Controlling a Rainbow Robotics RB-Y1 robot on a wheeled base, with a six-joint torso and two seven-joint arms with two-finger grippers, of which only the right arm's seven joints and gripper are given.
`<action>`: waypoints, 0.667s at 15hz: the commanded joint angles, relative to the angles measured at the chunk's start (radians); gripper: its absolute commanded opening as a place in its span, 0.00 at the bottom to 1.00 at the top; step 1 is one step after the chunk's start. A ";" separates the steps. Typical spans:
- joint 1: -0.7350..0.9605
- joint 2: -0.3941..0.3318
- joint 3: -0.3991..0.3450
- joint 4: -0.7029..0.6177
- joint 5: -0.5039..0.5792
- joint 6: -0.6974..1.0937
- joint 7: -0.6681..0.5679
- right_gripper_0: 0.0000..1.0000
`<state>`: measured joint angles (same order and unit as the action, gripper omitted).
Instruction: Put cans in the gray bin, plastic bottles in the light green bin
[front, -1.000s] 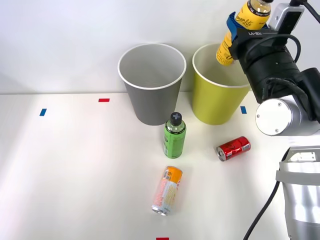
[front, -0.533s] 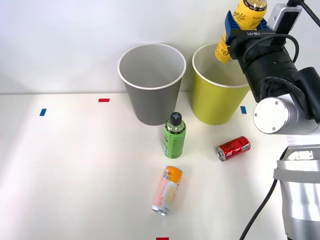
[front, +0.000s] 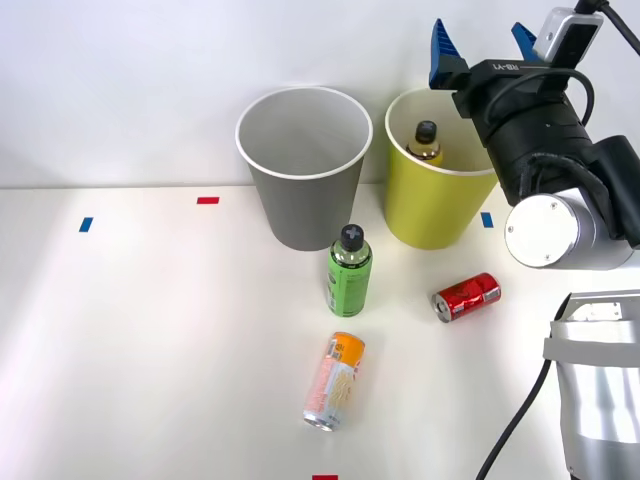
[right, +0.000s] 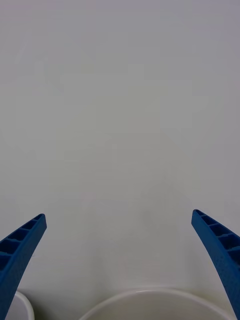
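White tabletop fills the scene we look down on from above the arms. Nearest to us lies the slim orange-pink-cream can on its side, its silver end pointing toward us. Just beyond it, and slightly to the right, the short red can also lies on its side, well apart from the first. Between them and farther back, the green-labelled bottle stands upright with its black cap on top, just in front of the two bins.

Behind the bottle we see the gray bin on the left and the light green bin on the right, standing side by side, both upright with white rims. Inside the light green bin, the yellow-labelled bottle shows above the rim, black cap upward.

Above the far edge of that bin we see our right gripper, its blue ribbed fingers spread wide and holding nothing. From the wrist, the two fingers stand far apart against a plain pale wall, with the green bin's white rim curving between them.
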<state>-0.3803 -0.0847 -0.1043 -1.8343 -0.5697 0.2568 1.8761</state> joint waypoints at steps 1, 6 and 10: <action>0.011 0.003 0.001 0.000 0.001 -0.007 0.014 1.00; 0.070 0.006 0.031 -0.022 0.002 -0.096 0.032 1.00; 0.264 0.034 0.069 -0.180 0.002 -0.183 0.037 1.00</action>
<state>-0.1765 -0.0637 -0.0455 -1.9633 -0.5680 0.0914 1.9098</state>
